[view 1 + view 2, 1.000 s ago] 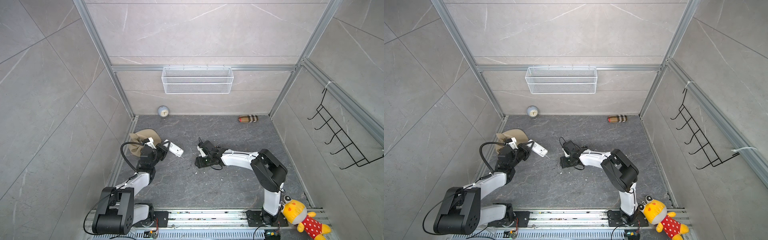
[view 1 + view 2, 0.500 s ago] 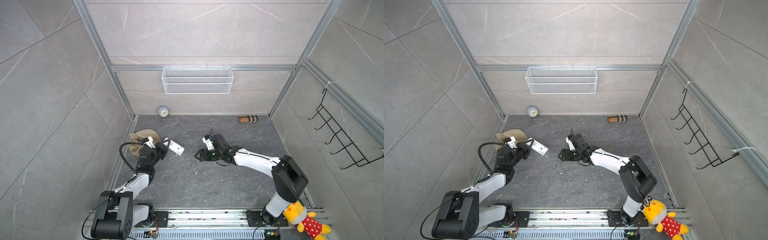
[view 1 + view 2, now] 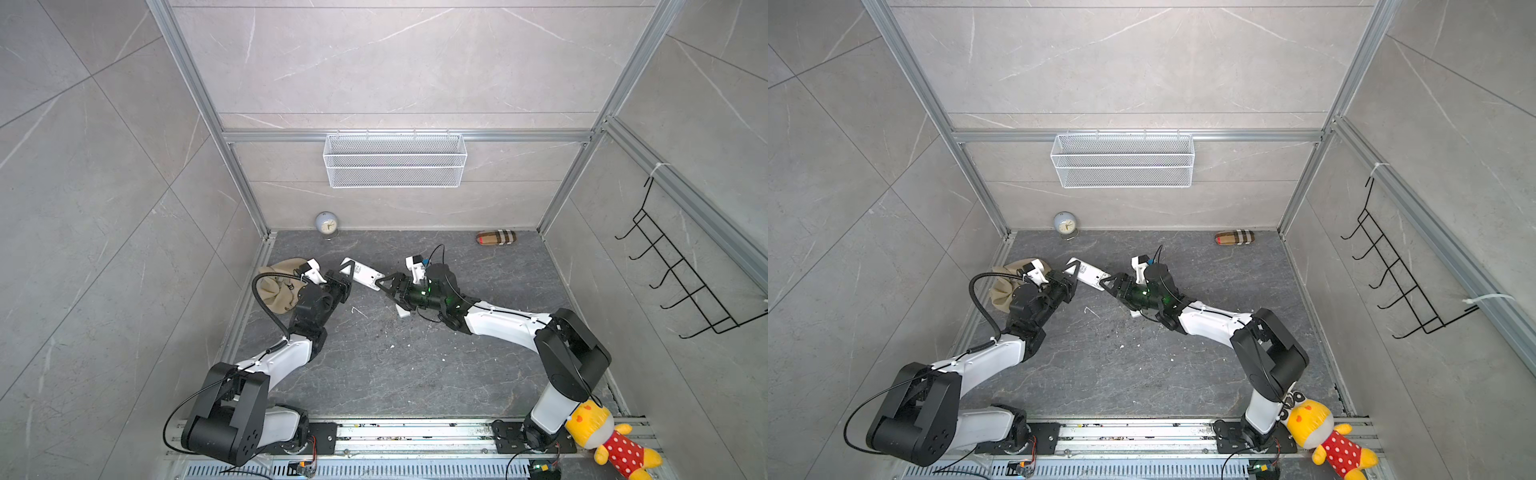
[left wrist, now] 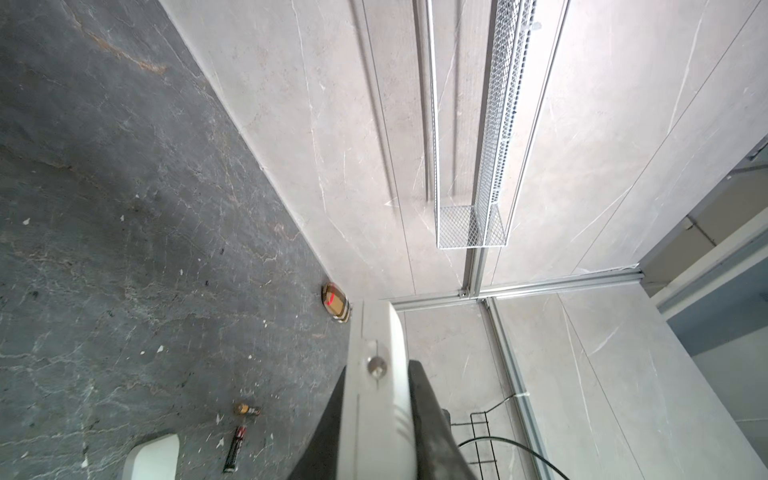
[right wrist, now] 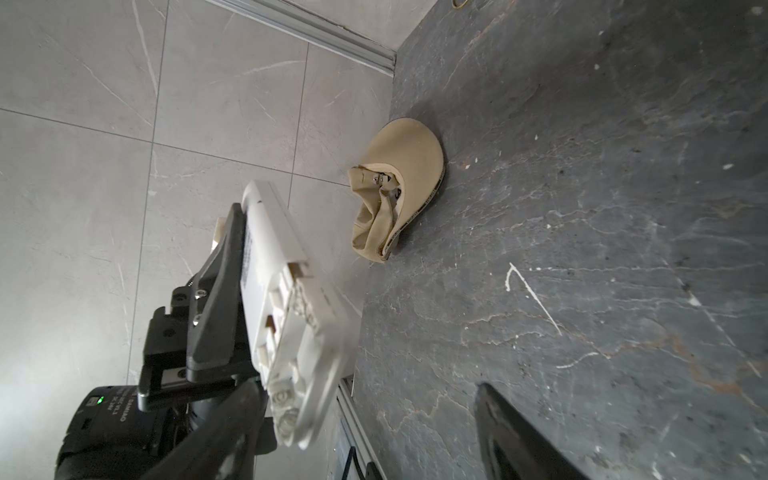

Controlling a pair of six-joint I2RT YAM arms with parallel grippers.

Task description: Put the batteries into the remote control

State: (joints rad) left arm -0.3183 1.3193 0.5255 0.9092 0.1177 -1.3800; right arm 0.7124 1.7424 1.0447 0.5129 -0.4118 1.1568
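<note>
Grips the remote control (image 3: pixel 362 272) in the left claw (image 3: pixel 348 274), jaws clamped together on its two long edges, and holds it raised off the dark stone worktop (image 3: pixel 415 374). Points its free end across the middle toward the right claw (image 3: pixel 387 291). Holds that right claw with jaws wide apart, just beside the free end, with nothing grasped. Cannot tell whether either of its fingers touches the plastic.

Shows, in the right wrist view, the back of the remote control (image 5: pixel 286 299) with the battery bay uncovered and spring contacts bare at the near end. Shows there too one dark finger (image 5: pixel 216 299) of the left claw flat against the handset's edge. Shows, in the left wrist view, the white body pinched between two dark fingers (image 4: pixel 430 419).

Has the batteries (image 4: pixel 236 446) lying on the worktop, visible only in the left wrist view: two small cylinders near each other but not touching, just beside a white cover (image 4: pixel 153 457). Puts them well apart from the raised handset. Cannot make them out in either top view. Shows the cover (image 3: pixel 403 311) in both top views flat on the worktop, under the right claw's wrist.

Carries also a crumpled tan cap (image 3: pixel 277 282) behind the left arm, plus a small clock (image 3: pixel 327 222) and a plaid pouch (image 3: pixel 496 237) at the foot of the back wall. Hangs a wire basket (image 3: pixel 395 162) on that wall and a black hook rack (image 3: pixel 681 270) on the right wall. Seats a yellow plush toy (image 3: pixel 611 436) by the right arm's base.
</note>
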